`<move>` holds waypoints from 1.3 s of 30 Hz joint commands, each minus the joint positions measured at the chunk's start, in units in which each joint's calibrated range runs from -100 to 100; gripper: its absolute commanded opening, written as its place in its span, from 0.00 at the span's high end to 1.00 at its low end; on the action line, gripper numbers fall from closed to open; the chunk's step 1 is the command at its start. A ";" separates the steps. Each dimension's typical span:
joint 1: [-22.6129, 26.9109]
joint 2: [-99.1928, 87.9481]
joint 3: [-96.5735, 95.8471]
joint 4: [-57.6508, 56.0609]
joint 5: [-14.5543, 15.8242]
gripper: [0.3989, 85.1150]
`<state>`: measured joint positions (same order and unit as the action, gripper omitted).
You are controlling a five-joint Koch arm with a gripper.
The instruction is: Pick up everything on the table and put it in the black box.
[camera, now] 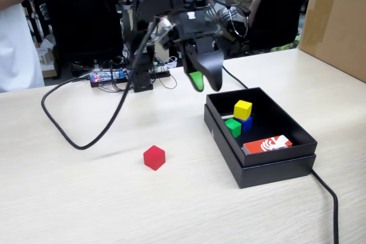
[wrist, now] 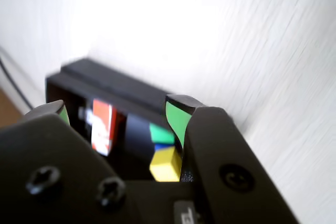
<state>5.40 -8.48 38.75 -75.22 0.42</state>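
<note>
A red cube [camera: 154, 158] lies alone on the pale wood table [camera: 86, 198], left of the black box [camera: 274, 170]. Inside the box, a yellow cube [camera: 242, 110] rests on a blue cube [camera: 247, 123], with a green cube [camera: 233, 127] beside them. My gripper [camera: 206, 84] hangs in the air just left of the box's far corner, well above and behind the red cube. In the wrist view the gripper [wrist: 119, 111] is open and empty, and between its green-padded fingers I see the box [wrist: 115, 85], the yellow cube [wrist: 165, 163] and the green cube [wrist: 161, 134].
A red-orange and white card [camera: 267, 144] lies in the box's near end. A thick black cable [camera: 86, 141] loops across the table's left side; another cable [camera: 329, 198] runs off at the right. A brown carton [camera: 337, 21] stands far right. Electronics [camera: 111, 75] sit by the arm's base.
</note>
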 commanded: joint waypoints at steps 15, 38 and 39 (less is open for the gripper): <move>-10.01 16.91 -0.04 2.35 -5.81 0.46; -9.87 36.30 12.29 2.35 -5.62 0.90; -9.82 34.35 11.48 2.35 -5.57 0.90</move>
<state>-4.52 31.26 47.33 -74.06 -5.54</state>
